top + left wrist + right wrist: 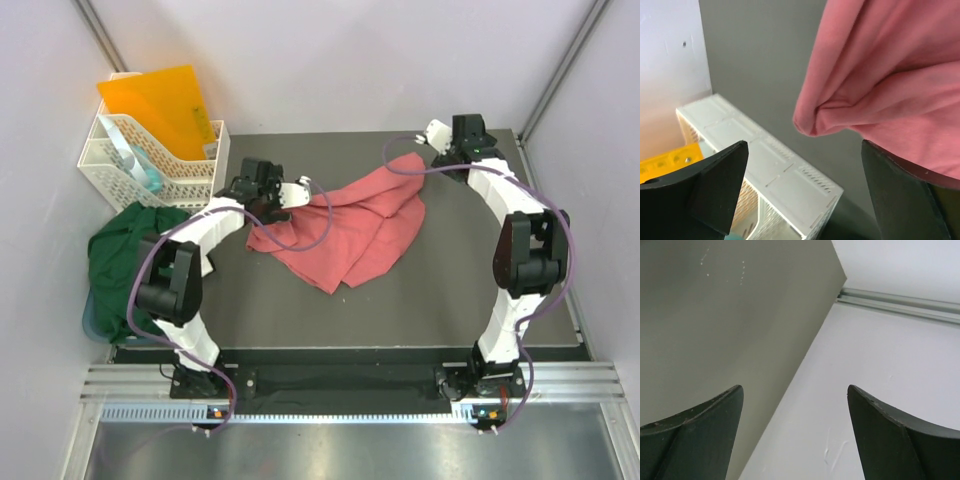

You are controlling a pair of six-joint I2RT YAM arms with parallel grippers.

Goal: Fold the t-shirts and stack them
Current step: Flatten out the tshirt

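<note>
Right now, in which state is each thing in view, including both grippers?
pink t-shirt, crumpled on the table, unfolded, not gripped
green t-shirt, bunched at the table's left edge, unfolded
left gripper, open, beside the pink cloth
right gripper, open, empty
white basket, upright, holding the orange folder

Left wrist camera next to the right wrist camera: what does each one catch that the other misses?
Only the left wrist view shows the salmon-pink t-shirt, bunched close by, the white basket and a corner of the orange folder. Only the right wrist view shows a metal rail. Both show the grey table, and the left gripper and right gripper are alike open, holding nothing.
</note>
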